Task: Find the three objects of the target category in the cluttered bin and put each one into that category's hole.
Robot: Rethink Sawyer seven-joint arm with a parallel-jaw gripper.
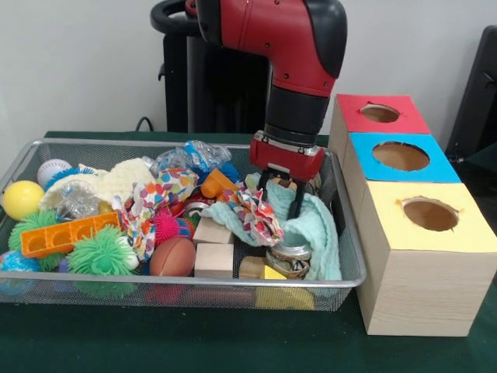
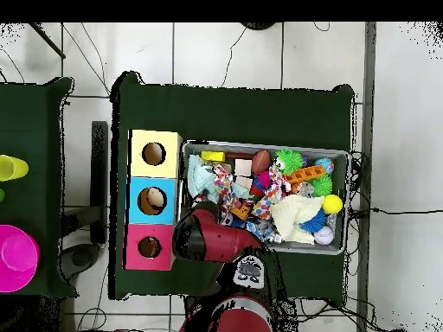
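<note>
Front view: wire mesh bin (image 1: 342, 256) on a green desk (image 1: 194, 342), taken here as the landmark. The target category is not identifiable from either view, so no single item can be named as the task's thing; the contents are listed instead.

At the bin's right end, a mint-green cloth (image 1: 318, 233) lies heaped, with a patterned fabric piece (image 1: 256, 216) draped over its left part. The end effector (image 1: 281, 198) hangs directly over this cloth, its two black fingers (image 1: 297, 203) spread apart and pressed down into the folds; nothing can be seen held between them, and their tips are hidden by the fabric. A glass jar (image 1: 289, 256) sits half buried under the cloth's lower edge.

Bin centre: plain wooden blocks (image 1: 213, 245), a small brown football (image 1: 172, 256), a pink spiky ball (image 1: 165, 227) partly covered.

Bin left end: green spiky balls (image 1: 101, 252), an orange perforated tray (image 1: 66, 235), a yellow ball (image 1: 22, 199), a baseball (image 1: 53, 169), a cream fleece cloth (image 1: 116, 180), crumpled clear plastic (image 1: 186, 158). Items beneath these are too overlapped to identify.

Outside the bin, just beside its right end: three boxes in a row, each with one round hole in its lid: yellow box (image 1: 427, 225) nearest the camera, blue box (image 1: 400, 155) in the middle, red box (image 1: 380, 114) farthest.

Overhead view: the arm (image 2: 216, 242) covers the end effector and the bin's corner beneath it.
</note>
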